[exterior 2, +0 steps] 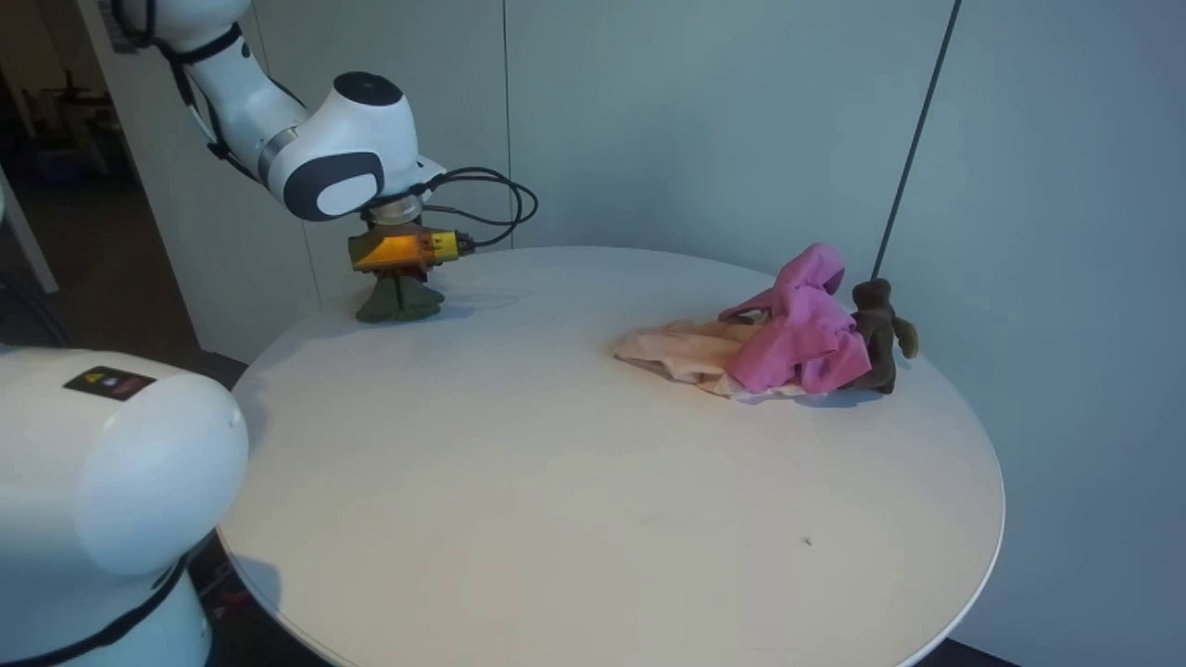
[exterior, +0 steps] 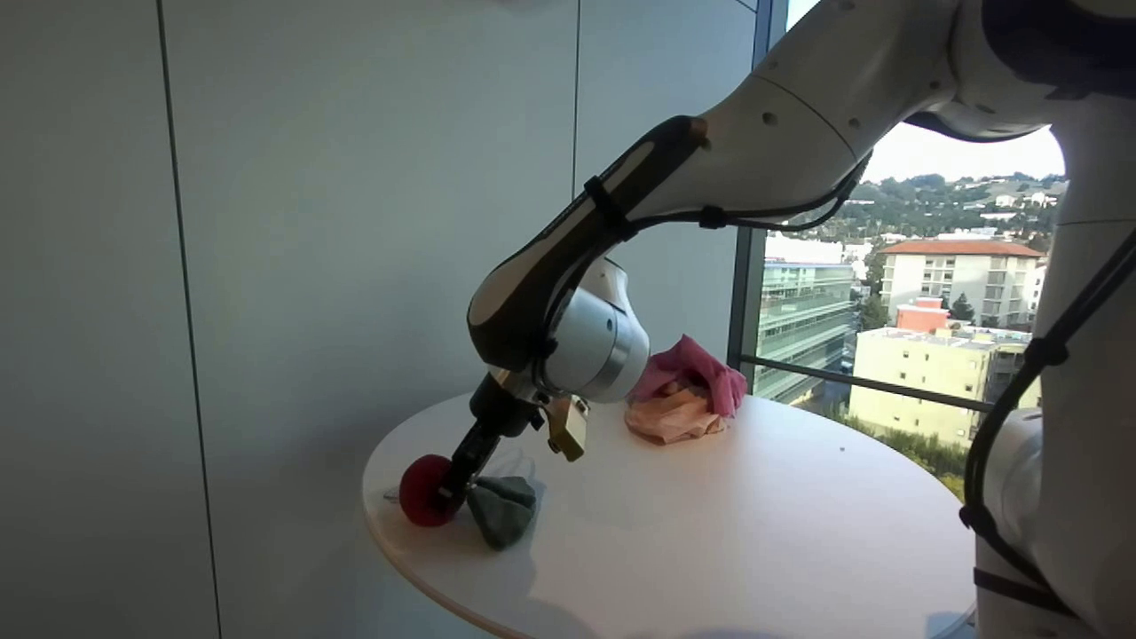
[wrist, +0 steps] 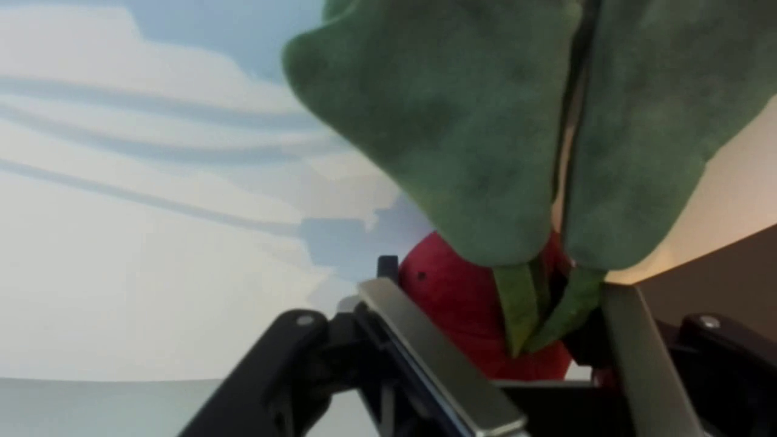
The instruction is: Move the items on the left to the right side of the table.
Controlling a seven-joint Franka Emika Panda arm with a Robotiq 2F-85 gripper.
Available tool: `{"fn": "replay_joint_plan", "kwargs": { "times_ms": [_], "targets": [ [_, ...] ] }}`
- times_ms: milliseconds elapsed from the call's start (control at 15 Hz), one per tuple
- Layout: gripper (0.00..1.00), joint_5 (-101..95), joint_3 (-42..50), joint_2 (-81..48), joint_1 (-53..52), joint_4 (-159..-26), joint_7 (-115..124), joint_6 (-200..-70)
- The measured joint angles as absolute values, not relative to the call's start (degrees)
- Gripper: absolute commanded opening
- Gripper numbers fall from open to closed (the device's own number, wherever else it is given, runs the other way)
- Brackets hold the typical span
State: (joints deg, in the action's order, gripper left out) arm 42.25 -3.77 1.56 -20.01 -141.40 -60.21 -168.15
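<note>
A red rounded plush toy with green leaves (wrist: 461, 303) lies near the table's edge. Its red body also shows in an exterior view (exterior: 422, 493), its green leaves (exterior: 503, 512) beside it on the table. In an exterior view only the leaves (exterior 2: 400, 298) show under the wrist, at the table's left. My gripper (wrist: 498, 291) is down at the toy, one finger on each side of the red body where the leaves join. The fingers are apart, but I cannot tell whether they press on it. The gripper (exterior: 457, 484) overlaps the red body in an exterior view.
A pink cloth (exterior 2: 801, 324) and a peach cloth (exterior 2: 686, 350) lie crumpled at the table's right, with a brown plush toy (exterior 2: 876, 333) beside them. A wall stands behind the round white table (exterior 2: 593, 519). The yellow wrist camera (exterior 2: 408, 248) has looping cables.
</note>
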Motion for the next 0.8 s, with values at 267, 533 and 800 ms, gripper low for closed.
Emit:
{"fn": "replay_joint_plan", "kwargs": {
  "times_ms": [267,533,800],
  "targets": [
    [0.04,40.21,0.77,1.86,-15.72,-137.22,-56.86,-167.87],
    [0.05,35.08,6.85,2.80,-9.14,-132.52,-50.92,-167.74],
    [0.05,23.32,12.47,3.58,-1.10,-128.57,-40.52,-167.39]
  ]
}}
